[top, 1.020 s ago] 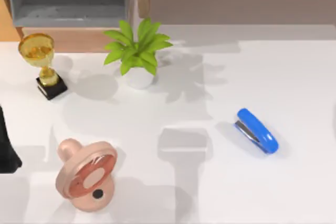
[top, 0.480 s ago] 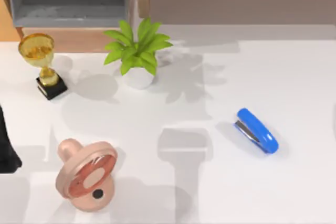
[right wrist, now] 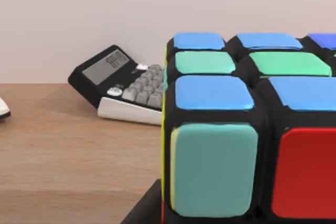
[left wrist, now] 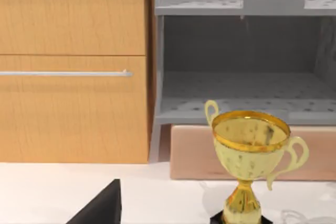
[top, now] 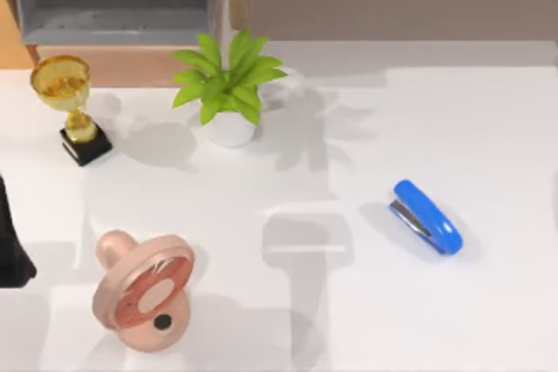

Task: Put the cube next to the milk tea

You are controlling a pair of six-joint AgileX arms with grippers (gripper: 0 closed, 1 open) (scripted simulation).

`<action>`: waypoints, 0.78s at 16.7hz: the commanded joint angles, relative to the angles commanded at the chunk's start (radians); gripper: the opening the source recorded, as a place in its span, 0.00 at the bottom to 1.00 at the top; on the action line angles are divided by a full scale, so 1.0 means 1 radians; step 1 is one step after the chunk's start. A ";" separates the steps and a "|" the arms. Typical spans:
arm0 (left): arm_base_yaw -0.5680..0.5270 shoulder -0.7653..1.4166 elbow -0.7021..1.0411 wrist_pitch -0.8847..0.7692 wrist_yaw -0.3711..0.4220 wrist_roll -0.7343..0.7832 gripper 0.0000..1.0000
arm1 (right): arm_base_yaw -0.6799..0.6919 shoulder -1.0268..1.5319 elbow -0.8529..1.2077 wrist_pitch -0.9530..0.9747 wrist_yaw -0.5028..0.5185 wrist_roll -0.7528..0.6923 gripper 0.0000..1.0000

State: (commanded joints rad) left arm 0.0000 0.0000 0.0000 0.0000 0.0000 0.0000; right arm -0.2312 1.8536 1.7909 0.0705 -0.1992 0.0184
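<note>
Nothing on the white bench [top: 488, 128] has shifted this past second, and the black-framed, colour-stickered puzzle cube [right wrist: 215, 129] is up close at the right pincer, well in front of the black, grey-keyed calculator [right wrist: 121, 85], so the carry looks under way; whether the right pincer [right wrist: 152, 211] clamps it, I cannot tell.

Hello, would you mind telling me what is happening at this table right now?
The right wrist view looks closely at the cube, with a calculator behind it on a wooden surface; whether the cube is gripped cannot be told. From above, the white table holds a blue stapler, a potted plant, a gold trophy and a pink round object. The left arm sits at the table's left edge. No milk tea is visible.
</note>
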 joint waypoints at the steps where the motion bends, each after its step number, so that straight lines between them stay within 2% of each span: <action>1: 0.000 0.000 0.000 0.000 0.000 0.000 1.00 | 0.000 0.000 0.000 0.000 0.000 0.000 0.00; 4: 0.000 0.000 0.000 0.000 0.000 0.000 1.00 | 0.029 -0.061 -0.007 -0.042 0.026 0.024 0.00; 7: 0.000 0.000 0.000 0.000 0.000 0.000 1.00 | 0.117 -0.187 -0.070 -0.150 0.066 0.076 0.00; 13: 0.000 0.000 0.000 0.000 0.000 0.000 1.00 | 0.383 -0.434 -0.379 -0.490 0.135 0.222 0.00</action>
State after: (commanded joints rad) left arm 0.0000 0.0000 0.0000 0.0000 0.0000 0.0000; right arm 0.1519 1.4197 1.4120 -0.4191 -0.0644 0.2405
